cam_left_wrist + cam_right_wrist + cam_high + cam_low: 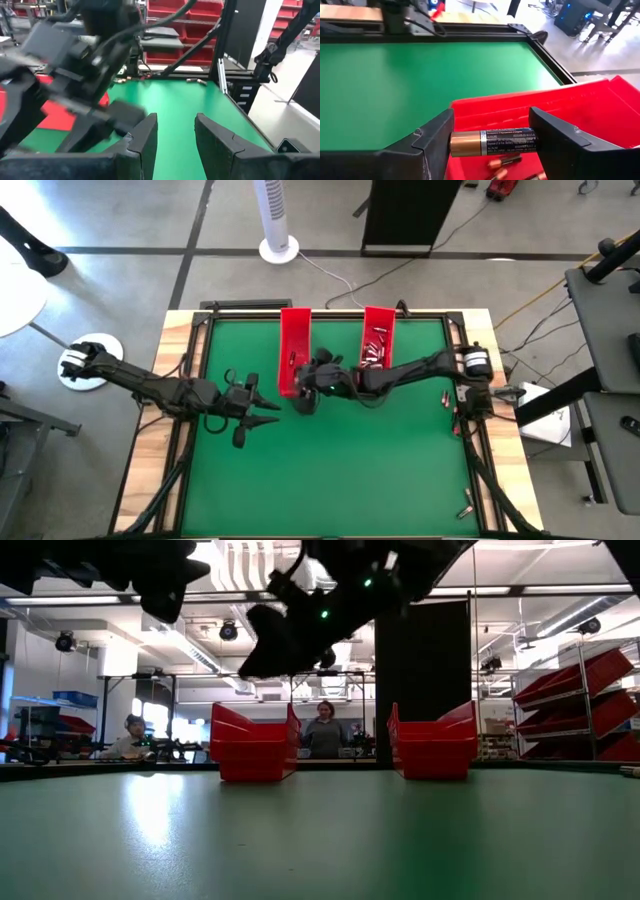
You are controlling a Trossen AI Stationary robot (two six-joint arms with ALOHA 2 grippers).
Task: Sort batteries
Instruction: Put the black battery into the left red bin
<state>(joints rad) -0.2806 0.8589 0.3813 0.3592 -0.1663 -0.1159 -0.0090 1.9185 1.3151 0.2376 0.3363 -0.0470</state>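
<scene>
Your right hand [490,142] is clamped on a battery [494,142], a copper-and-black cell held crosswise between the two fingers [432,145], end to end, and it hangs above the left red tray [295,350], whose red floor fills the right wrist view just under the cell. A few smaller batteries [504,161] lie on that tray's floor directly beneath the held one. From above, your right hand [310,380] sits near the centre of the green surface [350,470], over the tray's end toward 6 o'clock. Toward 3 o'clock from it stands the right red tray [378,340], with a cluster of small batteries [376,348] inside. Further out at 3 o'clock a stray battery [441,396] lies on the mat near the frame, and more batteries [466,506] rest near the edge at about 5 o'clock. Your left hand [262,412] waits at about 9 o'clock of the right hand, over bare mat, its fingers [147,137] set a narrow gap apart with nothing between them. In the low view both trays stand side by side on the far part of the surface, and two people [325,730] sit beyond it.
</scene>
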